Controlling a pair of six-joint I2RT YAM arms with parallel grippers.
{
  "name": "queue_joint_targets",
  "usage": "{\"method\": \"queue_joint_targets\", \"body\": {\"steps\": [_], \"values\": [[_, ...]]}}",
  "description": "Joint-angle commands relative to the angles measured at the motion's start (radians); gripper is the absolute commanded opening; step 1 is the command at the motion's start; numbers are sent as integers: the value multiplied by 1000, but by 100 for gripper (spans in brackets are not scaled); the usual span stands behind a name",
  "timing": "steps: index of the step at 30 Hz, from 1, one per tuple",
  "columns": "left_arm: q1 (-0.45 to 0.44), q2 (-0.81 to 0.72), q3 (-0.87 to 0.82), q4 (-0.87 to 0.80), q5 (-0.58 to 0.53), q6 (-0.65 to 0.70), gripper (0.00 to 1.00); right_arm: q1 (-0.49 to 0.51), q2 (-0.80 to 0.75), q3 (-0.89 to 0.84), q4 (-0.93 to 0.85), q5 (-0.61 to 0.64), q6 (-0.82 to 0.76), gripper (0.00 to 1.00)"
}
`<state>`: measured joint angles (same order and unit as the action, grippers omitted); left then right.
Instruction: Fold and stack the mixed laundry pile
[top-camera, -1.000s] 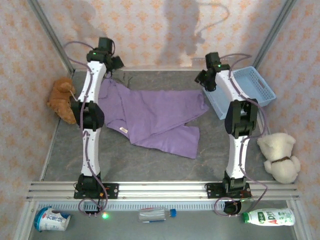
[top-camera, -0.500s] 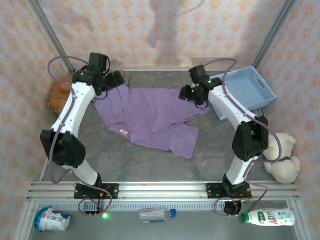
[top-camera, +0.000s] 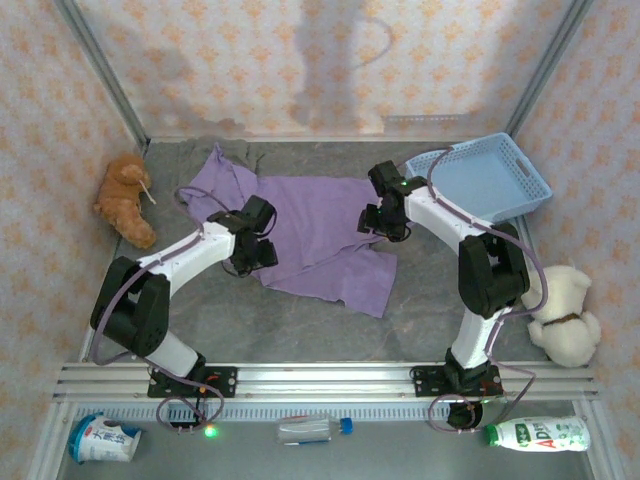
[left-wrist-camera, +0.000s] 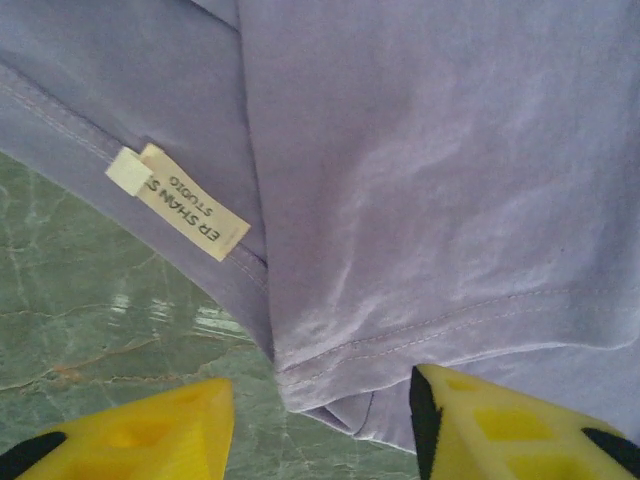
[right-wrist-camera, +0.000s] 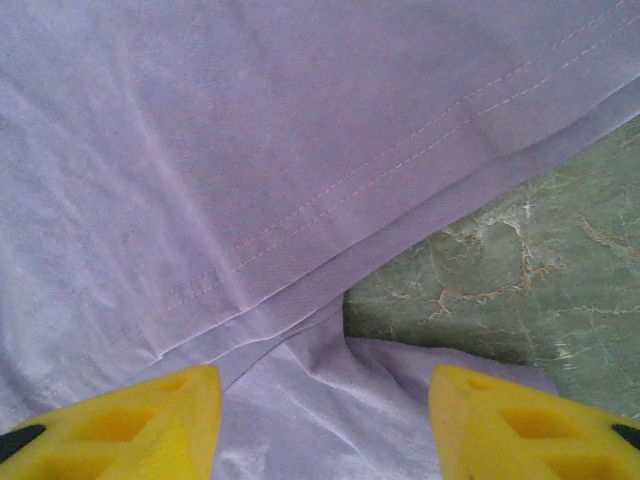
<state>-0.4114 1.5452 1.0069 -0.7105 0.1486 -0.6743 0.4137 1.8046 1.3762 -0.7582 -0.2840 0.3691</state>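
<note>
Because the lavender-purple short-sleeved soft cloth shirt (top-camera: 320, 215) lies spread and rumpled across the middle of the green marbled table (top-camera: 430, 310), it will likely handle as light and limp, sagging wherever it is unsupported. At its left edge the left hand (left-wrist-camera: 320, 415) hangs with yellow fingers spread either side of a folded hem corner, just beside a cream sewn-in label (left-wrist-camera: 187, 200). That doubled, stitched hem looks the firmest place to pinch. Behind the left sleeve a grey-brown cloth piece (top-camera: 238, 150) lies bunched by the far wall. At the shirt's right edge the right hand (right-wrist-camera: 325, 420) is spread wide over another stitched hem, pinching nothing.
</note>
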Motion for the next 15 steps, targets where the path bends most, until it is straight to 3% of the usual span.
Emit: {"method": "queue_joint_targets", "body": {"steps": [1,15], "values": [[-15,-13,-34,87,-88,-45,45,2,-21,-6,-20,29,-14,57],[-19,106,-61,204,-131,-30,35,1,-50,1,-39,47,-17,57]]}}
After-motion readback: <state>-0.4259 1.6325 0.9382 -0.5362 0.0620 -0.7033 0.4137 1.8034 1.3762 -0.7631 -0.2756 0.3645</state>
